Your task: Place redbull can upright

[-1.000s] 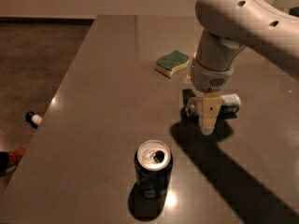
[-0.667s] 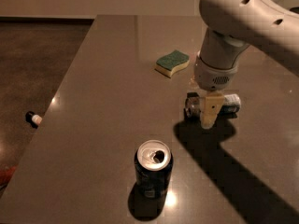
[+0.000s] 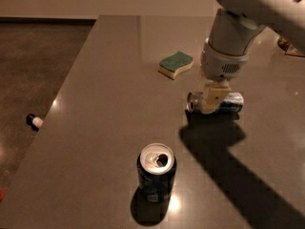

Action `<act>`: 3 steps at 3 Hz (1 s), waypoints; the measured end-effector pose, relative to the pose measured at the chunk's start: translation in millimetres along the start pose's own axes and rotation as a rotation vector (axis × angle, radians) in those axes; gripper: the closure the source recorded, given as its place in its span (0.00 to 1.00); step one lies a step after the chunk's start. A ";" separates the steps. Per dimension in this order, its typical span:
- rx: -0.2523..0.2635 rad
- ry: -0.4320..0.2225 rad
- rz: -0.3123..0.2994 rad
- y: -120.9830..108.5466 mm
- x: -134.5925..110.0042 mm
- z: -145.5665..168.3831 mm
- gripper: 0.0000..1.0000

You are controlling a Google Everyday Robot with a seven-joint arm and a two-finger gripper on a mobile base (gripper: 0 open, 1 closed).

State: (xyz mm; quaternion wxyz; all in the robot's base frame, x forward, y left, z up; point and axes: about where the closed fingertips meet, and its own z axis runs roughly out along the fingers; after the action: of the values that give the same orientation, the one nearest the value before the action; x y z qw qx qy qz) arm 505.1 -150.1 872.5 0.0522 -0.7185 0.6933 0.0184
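Our claw (image 3: 211, 104) sits low over the redbull can (image 3: 231, 102), which lies on its side on the bench (image 3: 105, 104) right beneath it. We cannot tell whether the claw grips it.

The redbull can (image 3: 230, 103) is lying on its side on the dark table (image 3: 105, 109), its silver top pointing left. The end effector (image 3: 213, 98) is hanging down from the white arm (image 3: 228, 42) right at the can's left half, its cream-coloured tip covering part of the body. A green and yellow sponge (image 3: 175, 64) is resting near, behind the can. A wider dark-blue soda can (image 3: 156, 173) is standing upright, well apart, toward the front edge. A small dark and white object (image 3: 34, 121) is lying on the floor (image 3: 33, 56) left of the table
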 end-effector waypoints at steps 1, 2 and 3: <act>-0.010 -0.092 0.037 -5.3 -9.3 -21.8 0.92; -0.006 -0.339 0.143 -24.8 -26.9 -58.0 1.00; 0.034 -0.615 0.261 -36.0 -35.6 -94.5 1.00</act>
State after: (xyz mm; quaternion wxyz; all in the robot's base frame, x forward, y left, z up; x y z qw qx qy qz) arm 535.4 -123.0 971.6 0.2681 -0.5835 0.7315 0.2293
